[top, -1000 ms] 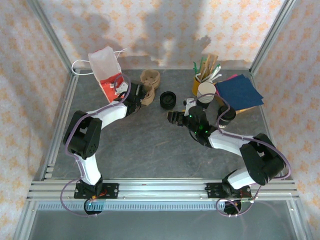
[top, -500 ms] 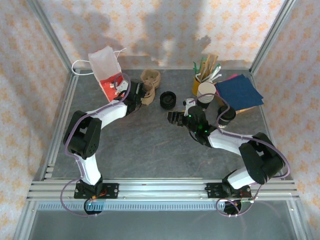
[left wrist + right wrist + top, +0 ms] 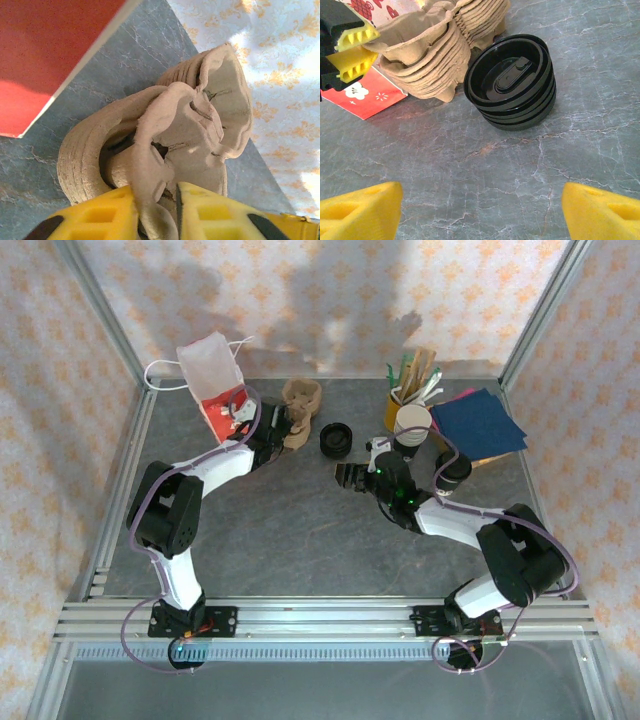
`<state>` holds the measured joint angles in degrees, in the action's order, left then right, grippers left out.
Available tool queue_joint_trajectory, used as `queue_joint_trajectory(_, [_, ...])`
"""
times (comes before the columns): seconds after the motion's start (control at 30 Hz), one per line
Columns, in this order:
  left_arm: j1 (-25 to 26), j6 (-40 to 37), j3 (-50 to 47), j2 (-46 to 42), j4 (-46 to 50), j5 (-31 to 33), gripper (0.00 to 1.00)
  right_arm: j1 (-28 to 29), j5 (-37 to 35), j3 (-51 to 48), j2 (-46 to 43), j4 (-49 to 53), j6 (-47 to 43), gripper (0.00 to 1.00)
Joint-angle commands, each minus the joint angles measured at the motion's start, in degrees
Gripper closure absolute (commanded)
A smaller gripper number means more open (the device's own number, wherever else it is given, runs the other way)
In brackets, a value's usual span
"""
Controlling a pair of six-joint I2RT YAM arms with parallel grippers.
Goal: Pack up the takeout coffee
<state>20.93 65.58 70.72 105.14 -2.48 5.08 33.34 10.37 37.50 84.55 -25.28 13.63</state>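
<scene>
White-black arms [image 3: 215, 468], purple cables [image 3: 124, 630], yellow finger pads [image 3: 360, 207].

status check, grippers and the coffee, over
Left gripper shut on pulp cup carrier edge. Right gripper open, facing black lid stack. Takeout coffee untouched, near blue napkins.

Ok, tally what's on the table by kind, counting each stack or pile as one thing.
paper bag: 1
stack of pulp cup carriers: 1
stack of black lids: 1
stack of white cups: 1
lidded coffee cup: 1
yellow tub of stirrers: 1
pile of napkins: 1
Total: 7
</scene>
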Motion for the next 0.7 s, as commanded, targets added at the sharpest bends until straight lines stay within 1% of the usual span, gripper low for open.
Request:
queue_joint_trajectory(0.0, [-0.6, -0.2, 0.2, -1.1, -2.7, -0.4, 0.80, 0.1, -1.7, 1.9, 0.5, 0.5, -0.7, 0.18])
queue_joint_trajectory(0.23, [-0.9, -0.2, 0.0, -1.9, -4.0, -1.2, 0.90, 0.1, -2.2, 2.1, 0.7, 0.9, -0.7, 0.18])
queue_joint_trajectory(0.6, [-1.2, -0.1, -2.1, -5.2, -10.6, -4.8, 0.96, 0.1, -2.7, 2.0, 0.4, 1.0, -0.7, 0.18])
queue_joint_trajectory(0.67, [-1.2, -0.8, -1.2, -5.7, -9.3, -4.8, 0.98, 0.1, -2.7, 1.8, 0.2, 0.8, -0.6, 0.18])
